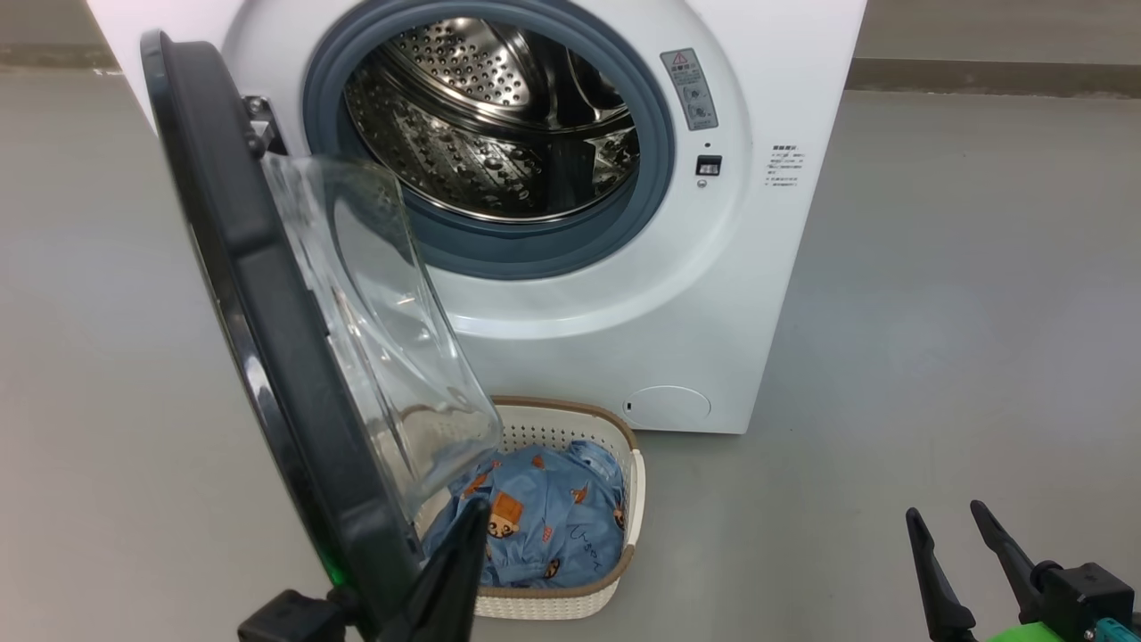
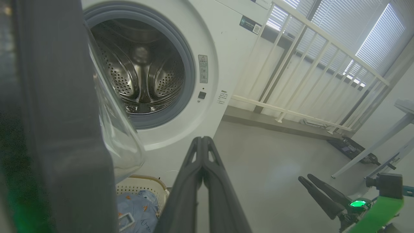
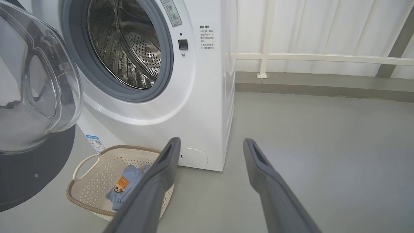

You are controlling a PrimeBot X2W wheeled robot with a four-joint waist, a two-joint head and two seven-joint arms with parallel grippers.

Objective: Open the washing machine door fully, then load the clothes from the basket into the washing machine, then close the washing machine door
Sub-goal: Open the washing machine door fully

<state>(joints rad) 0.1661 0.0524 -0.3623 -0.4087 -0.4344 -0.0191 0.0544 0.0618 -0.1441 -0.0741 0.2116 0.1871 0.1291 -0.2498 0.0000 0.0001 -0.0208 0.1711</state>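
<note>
The white washing machine stands with its steel drum exposed. Its door is swung out on the left, the black rim edge-on to me and the glass bowl bulging right over the basket. The cream basket sits on the floor against the machine's front, holding the light blue printed clothes. My left gripper is shut with nothing in it, just right of the door's lower rim and above the basket; contact with the door is unclear. My right gripper is open at the lower right, well clear of the machine.
Bare grey floor stretches to the right of the machine. Behind it a raised kerb carries a white railing before blinds. White table legs and a dark object on the floor stand far right.
</note>
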